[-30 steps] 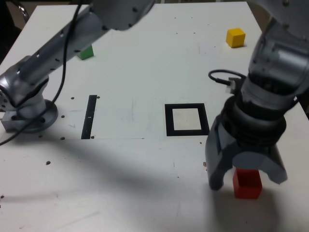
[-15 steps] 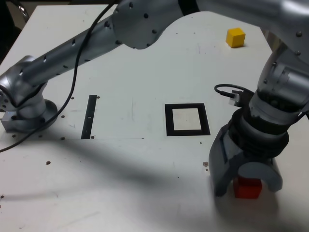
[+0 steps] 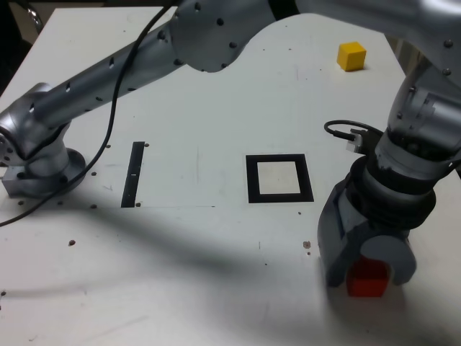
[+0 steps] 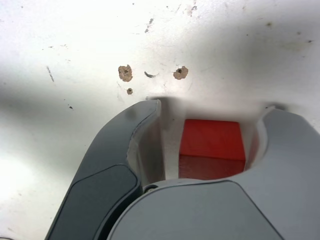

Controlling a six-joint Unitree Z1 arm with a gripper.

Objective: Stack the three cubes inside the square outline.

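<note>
Straddling the red cube [image 3: 368, 279], the tool [image 3: 366, 263] stands low over the desk [image 3: 216, 86] with its jaws spread, one on each side of the block. In the wrist view the red cube [image 4: 212, 149] sits between the two fingers [image 4: 125, 150] with a gap showing on one side; whether the other finger touches it, I cannot tell. The square outline [image 3: 279, 178] lies near, up and toward the exterior view's left of the tool. The yellow cube [image 3: 352, 55] rests well apart at the far edge. A thin black strip [image 3: 134, 174] lies toward the exterior view's left.
</note>
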